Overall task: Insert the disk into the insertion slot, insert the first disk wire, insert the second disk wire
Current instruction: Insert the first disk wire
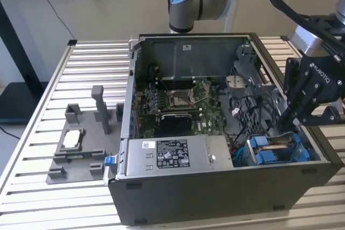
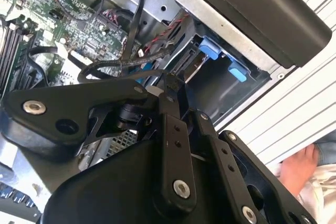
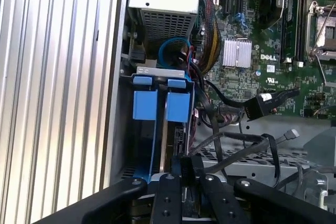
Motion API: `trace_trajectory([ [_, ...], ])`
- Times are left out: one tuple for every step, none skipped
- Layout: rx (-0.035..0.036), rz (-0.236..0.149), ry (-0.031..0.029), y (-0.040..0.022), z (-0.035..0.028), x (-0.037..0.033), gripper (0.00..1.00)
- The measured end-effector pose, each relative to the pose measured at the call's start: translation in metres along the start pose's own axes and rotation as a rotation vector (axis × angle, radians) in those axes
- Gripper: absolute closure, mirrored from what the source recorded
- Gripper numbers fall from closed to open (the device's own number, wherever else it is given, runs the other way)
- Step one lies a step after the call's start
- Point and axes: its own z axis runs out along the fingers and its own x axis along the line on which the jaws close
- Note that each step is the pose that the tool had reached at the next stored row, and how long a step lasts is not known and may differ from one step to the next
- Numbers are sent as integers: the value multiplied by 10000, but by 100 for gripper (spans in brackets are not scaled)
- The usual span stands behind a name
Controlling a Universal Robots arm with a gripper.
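The disk [image 3: 167, 139] stands on edge in the insertion slot [image 1: 253, 157], a grey cage at the case corner on the exterior view's right. Its blue frame tabs [image 3: 157, 103] show at the cage's end and appear as blue tabs [image 2: 226, 61] in the second wrist view. My gripper [image 1: 284, 125] hangs inside the case over the cage's other end. In both wrist views its fingers [image 3: 176, 169] are closed together at the disk's end. A black wire [image 2: 105, 66] loops right up to the fingertips [image 2: 169, 85] and seems pinched between them. A second black wire with a connector [image 3: 257, 106] lies loose on the motherboard.
The open case holds a silver power-supply box [image 1: 167, 154] at its front and a motherboard [image 1: 178, 103] in the middle, with tangled cables [image 1: 253, 114] beside the cage. A grey fixture [image 1: 81, 146] sits on the slatted table [image 1: 38, 106]. A person's hand [image 2: 299, 169] is close by.
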Motion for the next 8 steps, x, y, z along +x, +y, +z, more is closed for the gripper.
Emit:
trace_trajectory([
  [-18, 4, -10, -5, 2, 2, 81],
  [-23, 10, -21, -12, 4, 4, 81],
  [-24, 18, -29, -19, 7, 7, 81],
  [-25, 27, -37, -27, 10, 10, 81],
  [-26, 36, -43, -34, 15, 13, 81],
  [-27, 48, -53, -41, 22, 16, 81],
  [-27, 62, -59, -45, 30, 19, 81],
  [-26, 93, -68, -47, 40, 21, 81],
])
